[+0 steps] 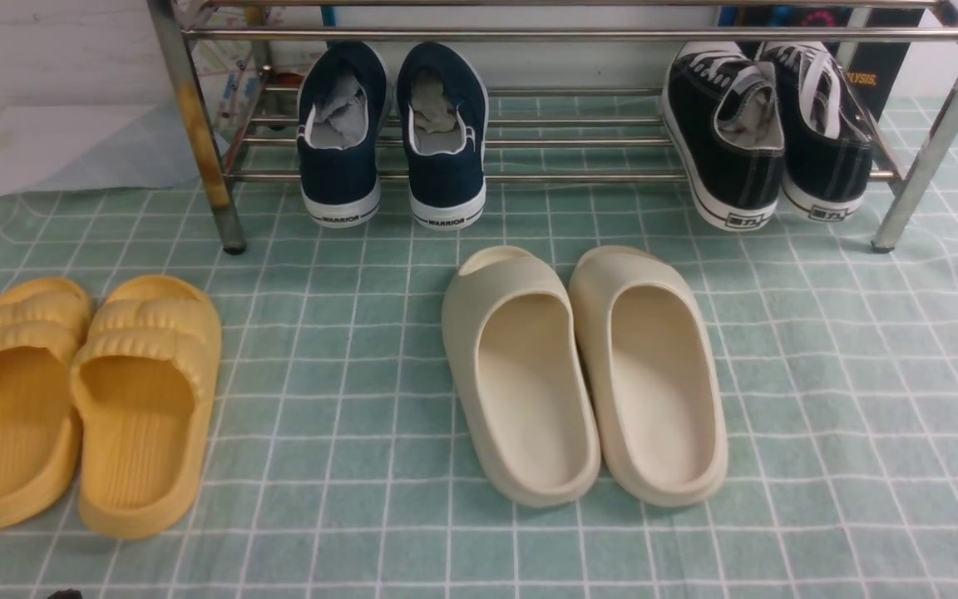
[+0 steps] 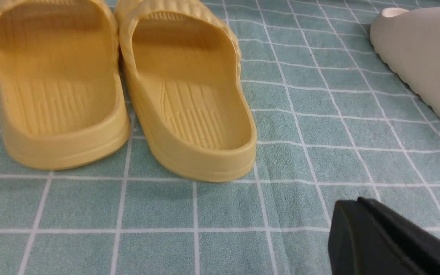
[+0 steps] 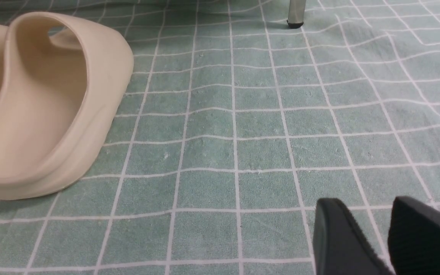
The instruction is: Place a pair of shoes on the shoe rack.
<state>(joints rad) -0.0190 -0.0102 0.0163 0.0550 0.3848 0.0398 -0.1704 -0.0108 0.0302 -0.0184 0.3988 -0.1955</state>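
The pair of shoes, two navy slip-ons (image 1: 339, 137) (image 1: 444, 141) with grey paper stuffing, stands side by side on the lower bars of the chrome shoe rack (image 1: 579, 35), left of its middle, heels toward me. My left gripper (image 2: 357, 203) hovers low over the checked cloth near the yellow slides, its black jaws pressed together with nothing between them. My right gripper (image 3: 369, 206) is open and empty, with cloth showing in the gap between its fingers. It is beside the cream slide. Neither gripper is near the rack.
Yellow foam slides (image 1: 80, 399) lie at the front left and cream slides (image 1: 583, 374) in the middle of the green checked cloth (image 1: 861, 416). Black lace-up sneakers (image 1: 766, 133) sit on the rack's right end. One rack leg (image 3: 295, 13) stands ahead of my right gripper.
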